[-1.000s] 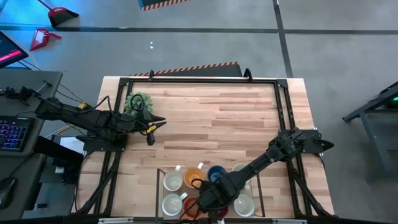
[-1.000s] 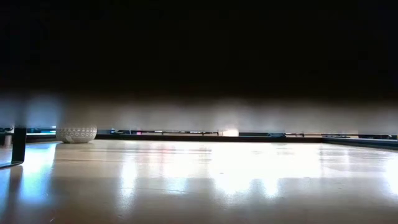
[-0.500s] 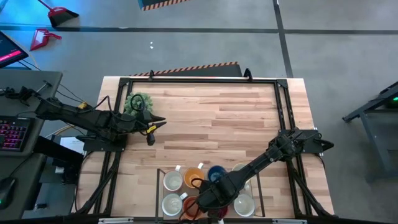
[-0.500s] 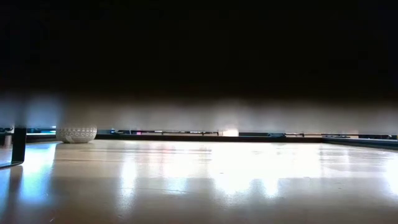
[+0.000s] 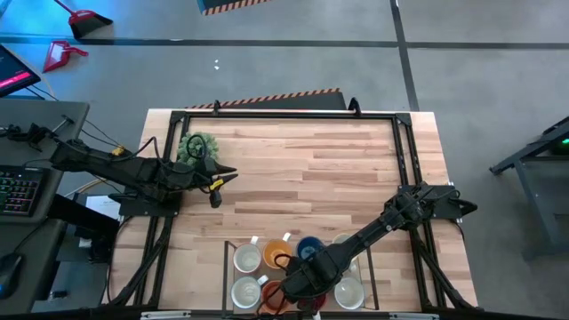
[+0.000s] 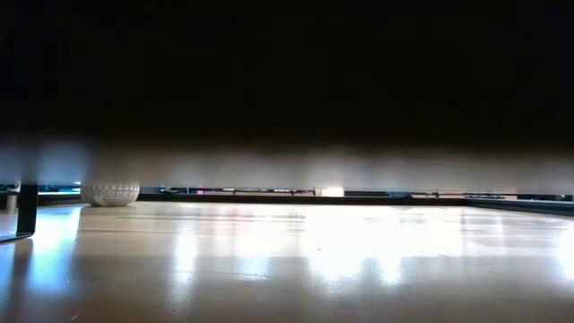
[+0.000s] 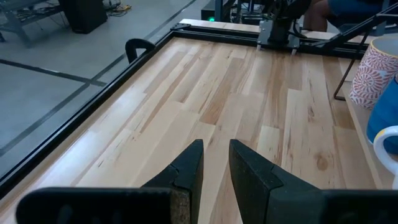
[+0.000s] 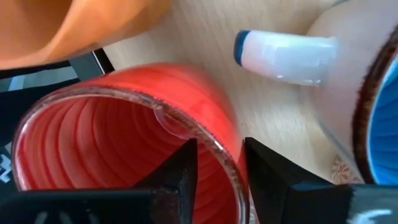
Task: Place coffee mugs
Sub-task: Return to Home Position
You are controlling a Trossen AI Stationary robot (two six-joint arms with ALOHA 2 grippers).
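at 6 o'clock on the table (image 5: 356, 178), the right gripper (image 8: 217, 165) sits among the mugs (image 5: 267, 271), fingers parted a little astride the red mug (image 8: 118, 143) rim, one inside, one outside, not clamping. an orange mug (image 8: 81, 25) and a blue mug (image 8: 382, 106) sit just beside. left gripper (image 7: 216, 163) at 9 o'clock near the plant (image 5: 197, 147), fingers slightly apart, holding nothing.

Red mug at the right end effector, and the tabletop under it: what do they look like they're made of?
The round red mug looks like glazed ceramic: glossy rim highlights, fine ridges ringing its inside wall. The pale wooden plank tabletop looks like sealed butcher-block wood: joined strips with visible grain and a soft sheen. The right end effector straddles the mug's wall.
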